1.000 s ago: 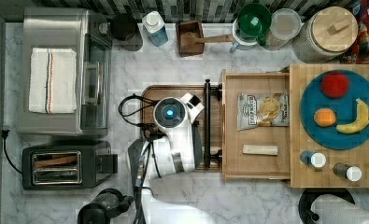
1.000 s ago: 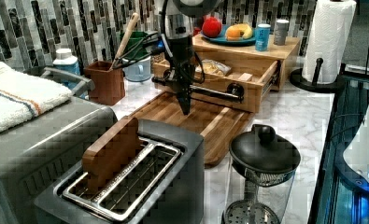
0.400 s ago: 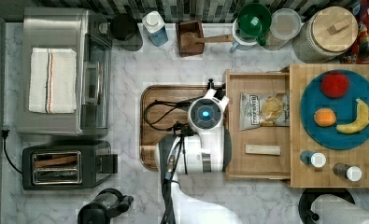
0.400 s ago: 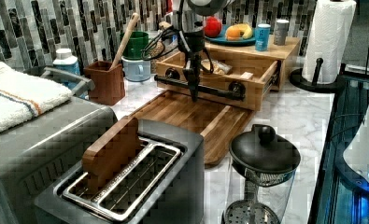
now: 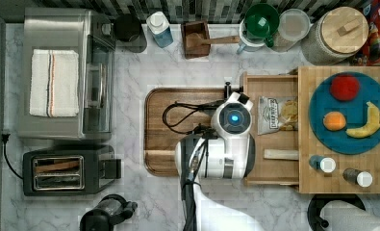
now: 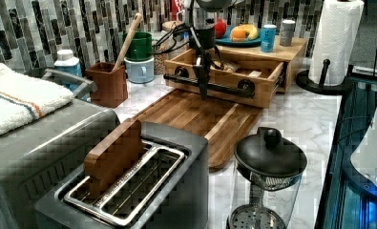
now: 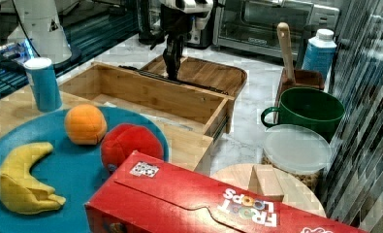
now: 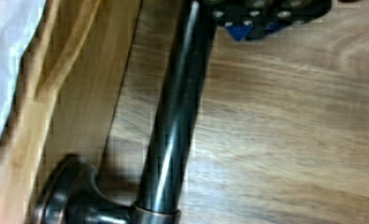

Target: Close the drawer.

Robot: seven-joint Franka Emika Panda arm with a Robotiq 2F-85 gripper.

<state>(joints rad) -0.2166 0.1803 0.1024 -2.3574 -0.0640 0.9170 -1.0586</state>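
A blue plate [image 5: 356,139] holds a banana [image 5: 368,122], an orange [image 5: 334,121] and a red ball [image 5: 345,88]. A toaster [image 5: 67,170] sits on the white desk [image 5: 134,197], near a toaster oven.

Light bamboo drawer [image 6: 253,90], dark bronze handle [image 8: 173,121], blue plate [image 5: 322,132].

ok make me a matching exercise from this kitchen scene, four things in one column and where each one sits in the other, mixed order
Things:
1. snack bag
2. banana
3. folded towel
4. wooden spoon

Places:
A. on the blue plate
B. standing in the brown wooden holder
C. inside the open drawer
D. on top of the toaster oven

Pairs: 1-C, 2-A, 3-D, 4-B
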